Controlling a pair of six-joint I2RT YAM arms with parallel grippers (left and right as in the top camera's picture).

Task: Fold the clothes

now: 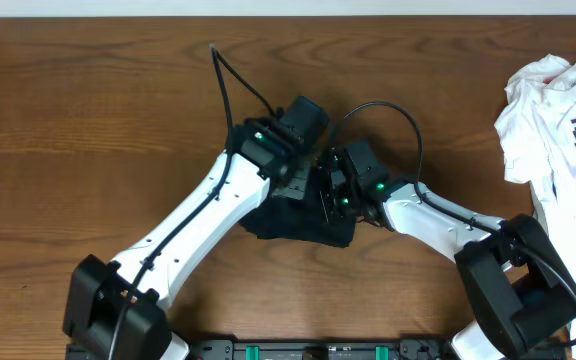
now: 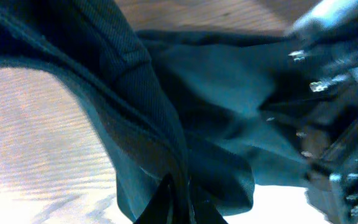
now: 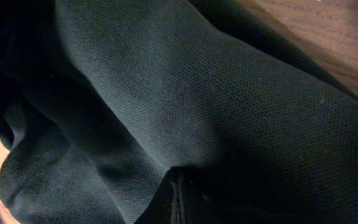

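black shirt (image 1: 296,228) bunched in dark heap, middle of table (image 1: 88,120), under both arms. left hand (image 2: 179,200) clamped on fabric fold; right hand (image 3: 178,194) likewise pinching cloth. no neat fold visible: judged early, flattening and all folds left. white garment (image 1: 558,110) well apart.

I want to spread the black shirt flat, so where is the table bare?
The table is bare left of the left arm and along the far edge. Crowded: the middle, where the right arm joins it over the black shirt, and the right edge, under the white garment.
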